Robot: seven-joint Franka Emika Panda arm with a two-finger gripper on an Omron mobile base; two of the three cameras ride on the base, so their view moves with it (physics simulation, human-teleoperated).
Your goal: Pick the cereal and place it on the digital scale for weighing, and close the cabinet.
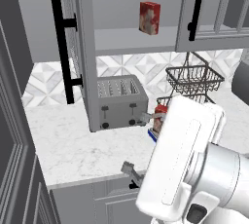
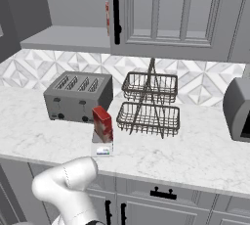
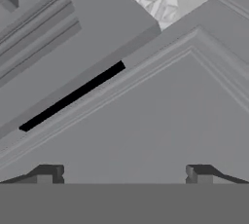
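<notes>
Standing open at ten o'clock of the gripper (image 1: 137, 177), the cabinet (image 1: 82, 52) door hangs with its long handle (image 1: 64, 47) vertical. Jaws spread wide, nothing grasped. At two o'clock, the cereal (image 1: 160, 116) sits upright on the digital scale (image 2: 102, 149) (apparently placed). Closing remains.

Honestly no readable text anywhere. The small red cardboard cereal box (image 2: 103, 123) on the flat blue-based scale (image 2: 102, 149) just has a pale blurry picture (no letters I can make out), and the scale's little display strip is too small to read.
</notes>
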